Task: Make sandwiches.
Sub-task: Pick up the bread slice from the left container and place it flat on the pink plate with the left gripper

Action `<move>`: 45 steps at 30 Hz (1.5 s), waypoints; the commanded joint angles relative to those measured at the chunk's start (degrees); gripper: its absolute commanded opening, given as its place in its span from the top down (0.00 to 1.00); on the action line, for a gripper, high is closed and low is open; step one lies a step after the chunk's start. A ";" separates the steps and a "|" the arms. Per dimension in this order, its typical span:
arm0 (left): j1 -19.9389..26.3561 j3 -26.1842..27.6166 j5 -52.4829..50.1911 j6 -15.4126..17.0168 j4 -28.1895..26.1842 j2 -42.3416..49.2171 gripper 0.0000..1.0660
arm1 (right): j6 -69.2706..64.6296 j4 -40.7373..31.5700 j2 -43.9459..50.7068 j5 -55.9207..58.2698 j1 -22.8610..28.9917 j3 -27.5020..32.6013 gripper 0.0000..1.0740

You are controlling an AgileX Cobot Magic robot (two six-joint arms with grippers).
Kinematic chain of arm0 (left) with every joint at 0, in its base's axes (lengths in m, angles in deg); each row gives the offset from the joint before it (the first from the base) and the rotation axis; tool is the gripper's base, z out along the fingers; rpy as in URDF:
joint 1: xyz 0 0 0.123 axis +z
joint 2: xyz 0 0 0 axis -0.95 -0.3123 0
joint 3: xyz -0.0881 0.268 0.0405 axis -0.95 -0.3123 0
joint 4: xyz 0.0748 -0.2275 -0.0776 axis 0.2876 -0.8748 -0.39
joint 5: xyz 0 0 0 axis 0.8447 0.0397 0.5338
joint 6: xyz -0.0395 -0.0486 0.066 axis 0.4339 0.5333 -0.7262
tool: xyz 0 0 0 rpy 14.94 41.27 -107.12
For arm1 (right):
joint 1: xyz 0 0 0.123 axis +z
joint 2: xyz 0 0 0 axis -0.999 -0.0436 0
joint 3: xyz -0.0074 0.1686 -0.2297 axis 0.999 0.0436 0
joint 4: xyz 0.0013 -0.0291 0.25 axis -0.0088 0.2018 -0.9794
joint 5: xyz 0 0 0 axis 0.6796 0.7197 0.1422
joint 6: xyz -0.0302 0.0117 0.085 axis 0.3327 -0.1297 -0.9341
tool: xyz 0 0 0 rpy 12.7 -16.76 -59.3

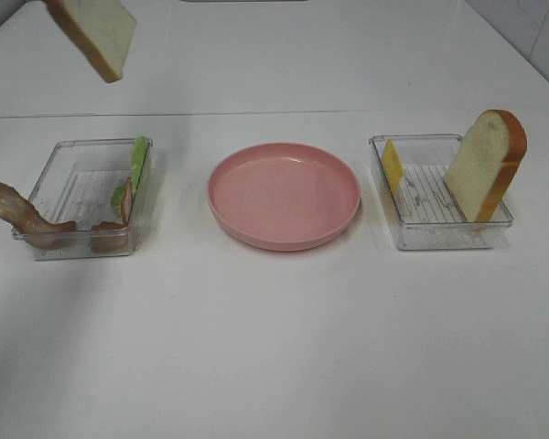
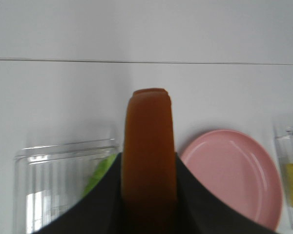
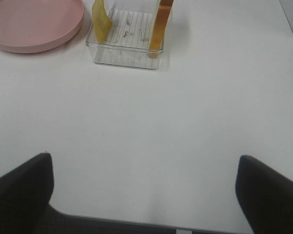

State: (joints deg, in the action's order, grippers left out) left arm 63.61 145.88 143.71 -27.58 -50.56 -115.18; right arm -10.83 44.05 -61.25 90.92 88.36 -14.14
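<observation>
One white bread slice (image 1: 93,30) with orange-brown crust hangs tilted high over the far left of the table. In the left wrist view my left gripper (image 2: 149,207) is shut on that bread slice (image 2: 149,146), its crust edge standing up between the dark fingers. A second bread slice (image 1: 487,165) leans in the right clear tray (image 1: 439,233) beside a yellow cheese slice (image 1: 393,166). Green lettuce (image 1: 139,165) and brown bacon (image 1: 18,213) sit in the left clear tray (image 1: 73,187); one bacon strip hangs over its left wall. My right gripper (image 3: 144,195) is open over bare table, well short of the right tray (image 3: 124,51).
A round pink plate (image 1: 284,194) with nothing on it stands between the two trays. It also shows in the left wrist view, the plate (image 2: 234,175) below and beside the held slice. White tabletop stretches in front of the trays.
</observation>
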 commanded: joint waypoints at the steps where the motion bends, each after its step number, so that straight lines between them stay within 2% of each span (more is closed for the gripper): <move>1: -2.35 0.52 -2.35 0.40 -3.09 -0.11 1.00 | -0.11 -0.29 2.01 -0.11 -0.23 0.06 0.08; 3: -4.87 0.52 -4.18 0.40 -7.16 -1.43 1.00 | -0.11 -0.29 2.01 -0.11 -0.23 0.06 0.08; 7: -7.39 0.52 -5.50 -0.11 -10.49 -3.61 1.00 | -0.11 -0.29 2.01 -0.11 -0.23 0.06 0.08; 12: -11.34 0.52 -7.51 -2.69 -15.64 -7.96 1.00 | -0.11 -0.29 2.01 -0.11 -0.23 0.06 0.08; 14: -13.35 0.52 -8.59 -5.44 -18.62 -11.17 1.00 | -0.11 -0.29 2.01 -0.11 -0.23 0.06 0.08; 18: -14.61 0.52 -9.63 -6.02 -21.83 -14.21 1.00 | -0.11 -0.29 2.01 -0.11 -0.23 0.06 0.08; 20: -15.58 0.52 -10.08 -6.02 -25.21 -16.90 1.00 | -0.11 -0.29 2.01 -0.11 -0.23 0.06 0.08; 31: -16.90 0.52 -11.06 -6.02 -25.55 -23.38 1.00 | -0.11 -0.29 1.95 -0.11 -0.23 0.06 0.08; 37: -16.90 0.52 -12.03 -5.90 -24.47 -23.78 1.00 | -0.11 -0.29 1.95 -0.11 -0.23 0.06 0.08; 40: -16.90 0.52 -11.80 -4.24 -24.29 -24.06 0.99 | -0.11 -0.29 1.95 -0.11 -0.23 0.06 0.08; 41: -16.90 0.52 -11.80 -2.75 -24.24 -24.47 0.96 | -0.11 -0.29 1.95 -0.11 -0.23 0.06 0.08; 45: -16.90 0.52 -12.15 -2.46 -24.35 -25.90 0.94 | -0.11 -0.29 1.95 -0.11 -0.23 0.06 0.08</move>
State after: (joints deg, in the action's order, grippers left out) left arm 46.99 145.94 132.03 -30.68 -74.57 -140.27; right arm -10.83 44.05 -61.25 90.92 88.36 -14.14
